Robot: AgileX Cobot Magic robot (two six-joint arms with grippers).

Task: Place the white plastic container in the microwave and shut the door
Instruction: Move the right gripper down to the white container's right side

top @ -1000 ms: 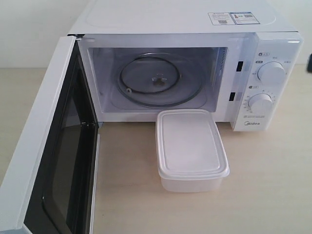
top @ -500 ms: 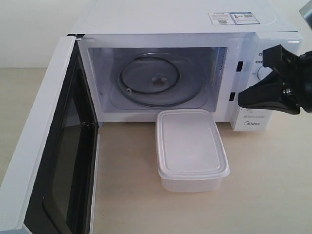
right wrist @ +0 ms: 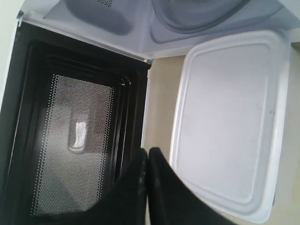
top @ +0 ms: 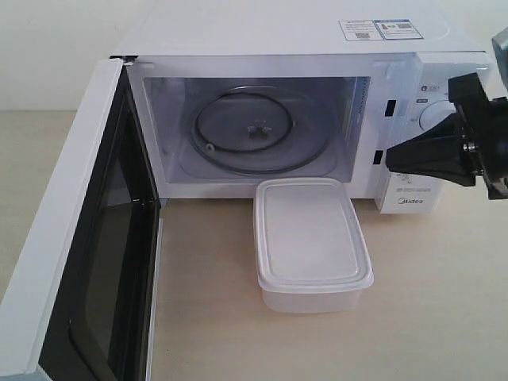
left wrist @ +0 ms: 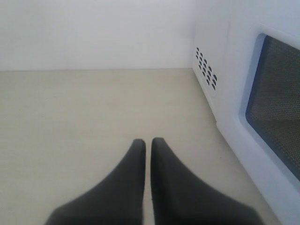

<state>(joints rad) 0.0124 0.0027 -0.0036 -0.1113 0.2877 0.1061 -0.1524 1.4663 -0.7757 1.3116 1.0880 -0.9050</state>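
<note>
Two grippers, both pinched closed & empty: right gripper hovers in front of microwave dial panel, tips pointing left, above & right of white plastic container. Container sits w/ lid on table, just outside cavity opening, near glass turntable; door wide open, left gripper low over table beside door's outer face.

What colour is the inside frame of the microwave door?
The door's inner frame is black; the right wrist view shows it best.

Left tool jaws together, right tool jaws together, hovering
</note>
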